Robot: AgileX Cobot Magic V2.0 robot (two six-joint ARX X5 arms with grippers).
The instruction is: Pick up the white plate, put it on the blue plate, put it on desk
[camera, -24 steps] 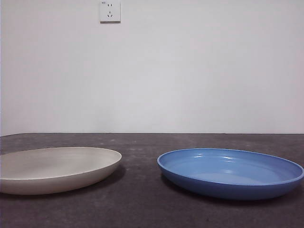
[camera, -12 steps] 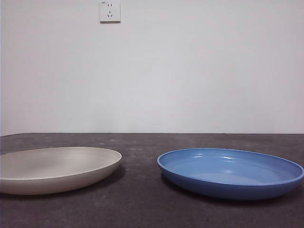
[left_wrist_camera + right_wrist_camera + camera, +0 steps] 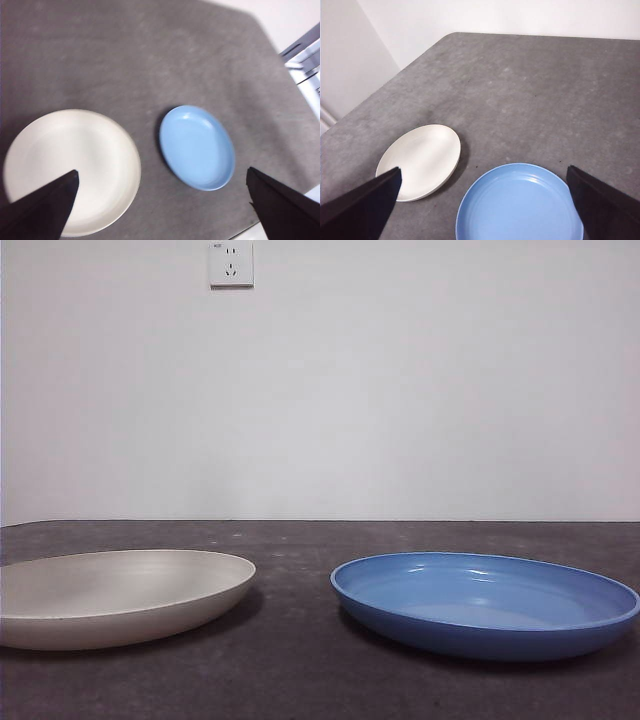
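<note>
I have both plates resting flat on the tabletop [image 3: 300, 670], side by side and apart, with a strip of bare grey surface between them. In the front view the white plate [image 3: 110, 595] sits on the left and the blue plate [image 3: 485, 602] on the right, and neither arm shows there. My left gripper [image 3: 160, 210] hangs high over the scene with its jaws spread wide, nothing between them, and the white plate lies closest below it. My right gripper [image 3: 482, 210] is likewise spread open and empty, high above the blue plate. Nothing has been picked up yet, so I judge the task to be at its very start.

The white plate looks rigid and light, with a smooth matte finish, probably less slippery than its glossy blue neighbour. It is wide and shallow, so I see no way to take it across the body. I would come down on the low curved rim, one jaw inside and one under the outer lip, likely on the left edge, away from the blue plate. A one-sided rim grip may let it tilt or slip, so I would lift slowly.
</note>
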